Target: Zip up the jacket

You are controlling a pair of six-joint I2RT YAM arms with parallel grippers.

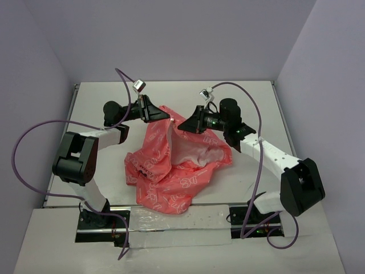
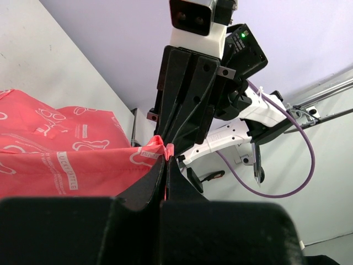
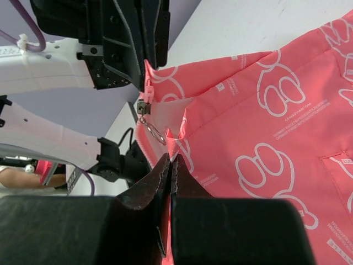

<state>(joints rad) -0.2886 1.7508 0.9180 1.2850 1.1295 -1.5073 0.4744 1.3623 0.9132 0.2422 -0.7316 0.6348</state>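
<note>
Coral-pink cloth, the jacket (image 1: 171, 165), lies crumpled mid-bench, open, with white lining (image 1: 191, 151) showing. Its long axis runs from the far centre back toward the near left of the bench (image 1: 251, 97). Its far end is lifted to a peak, and both arms meet there.

The left jaws are clenched on one front edge at that peak. The right jaws are clenched on the facing edge just beside them. The two tips come in from opposite sides and are almost touching. From either pair of jaws the rest of the garment falls away toward the bases, so the zip line probably runs along that same axis.

Neither arm is clearly nearer, but the slider (image 3: 144, 106) with its ring pull (image 3: 156, 134) hangs on the edge under the left jaws. It is apart from the right jaws' edge but close to it. As I judge it, the two edges are not yet joined. The next move depends on bringing the right-hand edge into line with the slider.

Only the right wrist view shows the slider and ring. The overhead view has them too small to make out, but it alone shows the whole lie of the garment. The left wrist view shows its own pinch on the pink hem and the right arm (image 2: 242, 118) behind.
</note>
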